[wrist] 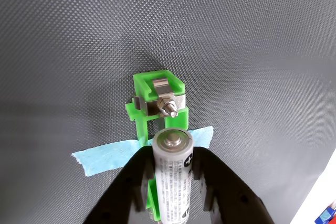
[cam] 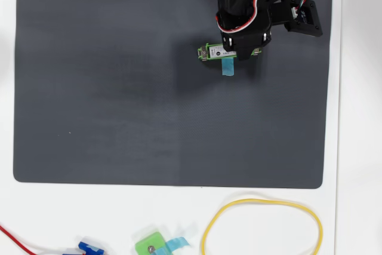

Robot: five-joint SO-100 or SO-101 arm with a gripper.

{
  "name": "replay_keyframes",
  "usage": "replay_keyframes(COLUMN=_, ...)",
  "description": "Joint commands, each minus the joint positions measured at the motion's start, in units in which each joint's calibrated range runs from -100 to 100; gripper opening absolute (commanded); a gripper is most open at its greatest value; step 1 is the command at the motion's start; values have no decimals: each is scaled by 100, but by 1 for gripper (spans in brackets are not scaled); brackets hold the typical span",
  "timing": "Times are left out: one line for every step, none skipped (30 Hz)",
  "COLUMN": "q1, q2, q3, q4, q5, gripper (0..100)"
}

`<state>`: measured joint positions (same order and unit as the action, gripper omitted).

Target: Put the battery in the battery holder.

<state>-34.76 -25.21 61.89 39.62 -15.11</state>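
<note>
A dark grey woven mat covers most of the white surface [cam: 352,147], and the work sits near the mat's far edge in the overhead view. The battery [wrist: 173,177] is pinched between the two black fingers of the pincer [wrist: 173,169], its nubbed silver end and a plus mark facing the wrist camera, its printed label running down out of frame. It lies lengthwise directly over the battery holder [wrist: 157,103], whose bright-green end wall and metal contact with a small bolt stand just beyond the battery's tip; whether the cell is already seated in the frame or just above it I cannot tell from either view. Holding the battery along the holder's long axis seems meant to let it drop between the two end contacts without twisting. A strip of blue tape [wrist: 105,157] crosses under the holder, apparently pinning it to the mat so it does not slide when pushed. In the overhead view the arm hides part of the holder, leaving both its ends and a tab of tape showing. Well away from the holder, on the bare white margin at the near edge, lie a small green block [cam: 150,245] with blue tape, a yellow cable loop [cam: 262,202] and a red wire [cam: 18,238].
</note>
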Motion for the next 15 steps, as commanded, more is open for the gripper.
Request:
replay_keyframes(q1=-38, q2=-50, q3=-162, q4=-107, q5=-7, gripper=0)
replay_keyframes(q1=-38, q2=-50, q3=-162, q4=-107, q5=-7, gripper=0)
replay_keyframes(q1=-27, q2=-50, q3=-162, q4=-107, q5=-7, gripper=0)
replay_keyframes(q1=-17, q2=-50, q3=-162, q4=-107, q5=-7, gripper=0)
replay_keyframes(q1=-17, q2=-50, q3=-162, q4=-107, q5=-2, gripper=0)
replay_keyframes(q1=-17, q2=-50, q3=-162, q4=-107, q5=19, gripper=0)
replay_keyframes(q1=-17, q2=-50, q3=-162, q4=-107, q5=19, gripper=0)
replay_keyframes(q1=-7, q2=-50, q3=-162, q4=-107, q5=19, gripper=0)
replay_keyframes(q1=-17, q2=-50, q3=-162, q4=-107, q5=24, gripper=0)
replay_keyframes(q1=-17, q2=-50, q3=-162, q4=-107, q5=24, gripper=0)
replay_keyframes(q1=-7, q2=-50, q3=-162, q4=-107, q5=24, gripper=3)
replay_keyframes(q1=-7, q2=-50, q3=-162, q4=-107, q5=24, gripper=5)
replay_keyframes(q1=14, q2=-50, q3=-154, q4=-107, q5=24, gripper=10)
replay_keyframes(q1=25, q2=-50, q3=-154, q4=-107, q5=24, gripper=11)
replay_keyframes(q1=35, q2=-50, q3=-154, q4=-107, q5=24, gripper=11)
